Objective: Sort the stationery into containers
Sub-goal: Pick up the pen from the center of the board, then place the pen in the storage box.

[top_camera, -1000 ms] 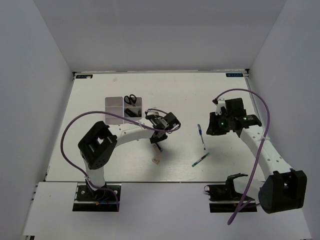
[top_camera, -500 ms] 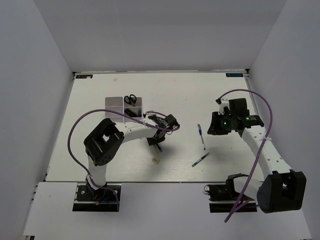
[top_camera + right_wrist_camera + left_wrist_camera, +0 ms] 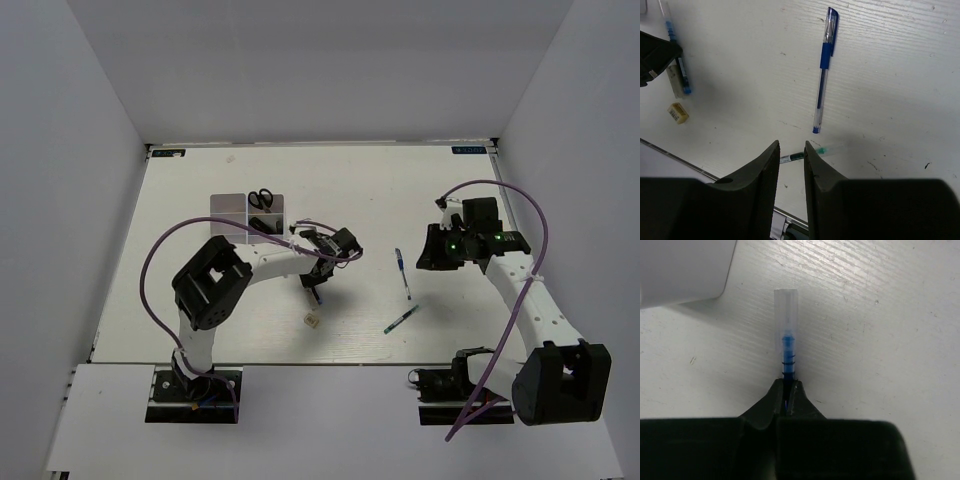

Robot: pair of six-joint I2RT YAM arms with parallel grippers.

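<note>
As left jaws pinch pen [image 3: 786, 340], tray [image 3: 228, 204] near.

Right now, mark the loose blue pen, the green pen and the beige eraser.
loose blue pen [image 3: 825, 56], right wrist view, on its blue grip section.
green pen [image 3: 401, 320], top external view, mid-barrel.
beige eraser [image 3: 677, 112], right wrist view, on its top face.

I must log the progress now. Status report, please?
Left gripper shut on blue pen. Right gripper slightly open, empty, near second pen. Tray holds scissors. Nothing seen in the way.
</note>
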